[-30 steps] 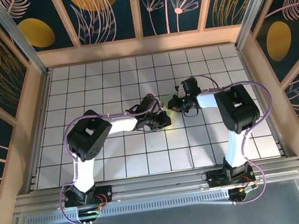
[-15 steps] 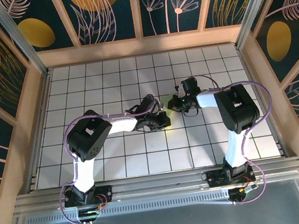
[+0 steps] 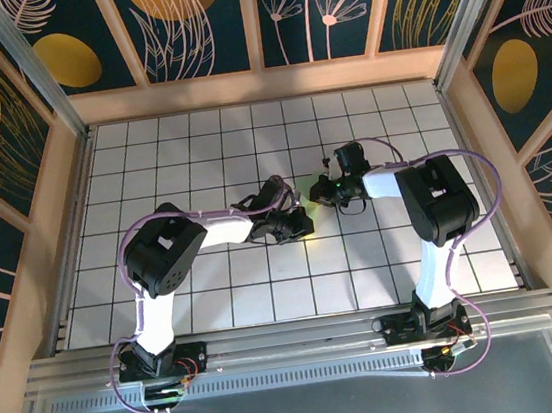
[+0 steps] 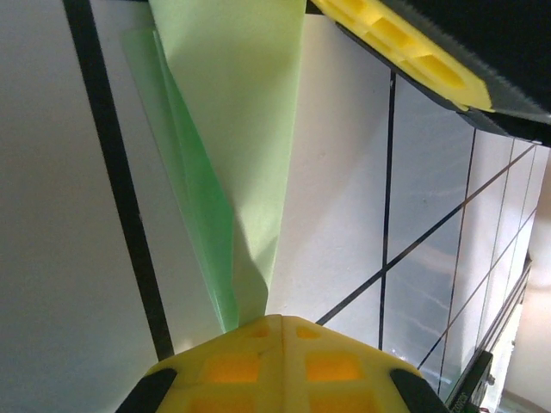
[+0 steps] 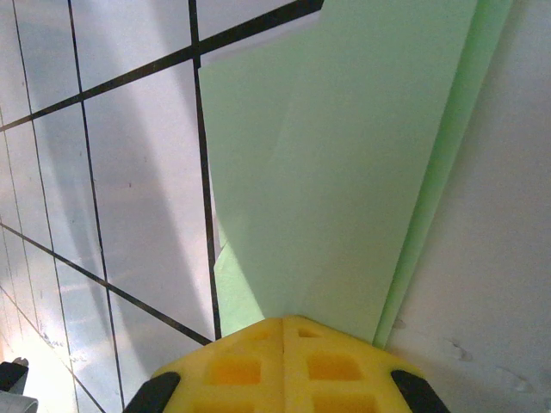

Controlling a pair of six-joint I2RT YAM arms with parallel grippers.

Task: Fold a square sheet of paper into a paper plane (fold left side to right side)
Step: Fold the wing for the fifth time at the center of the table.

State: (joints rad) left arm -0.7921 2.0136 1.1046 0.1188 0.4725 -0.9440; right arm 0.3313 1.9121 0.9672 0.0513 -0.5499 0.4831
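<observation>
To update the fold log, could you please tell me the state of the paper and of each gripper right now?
green paper: folded into layers, pinched by both grippers.
left gripper: shut on the green paper.
right gripper: shut on the green paper.

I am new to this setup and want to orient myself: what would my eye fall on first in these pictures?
The pale green paper, folded into layers, stands out most, near the middle of the white grid table. The left tool and the right tool, both yellow at the tips, are shut on it from opposite sides. Dark walls with golden plant drawings surround the table.
</observation>
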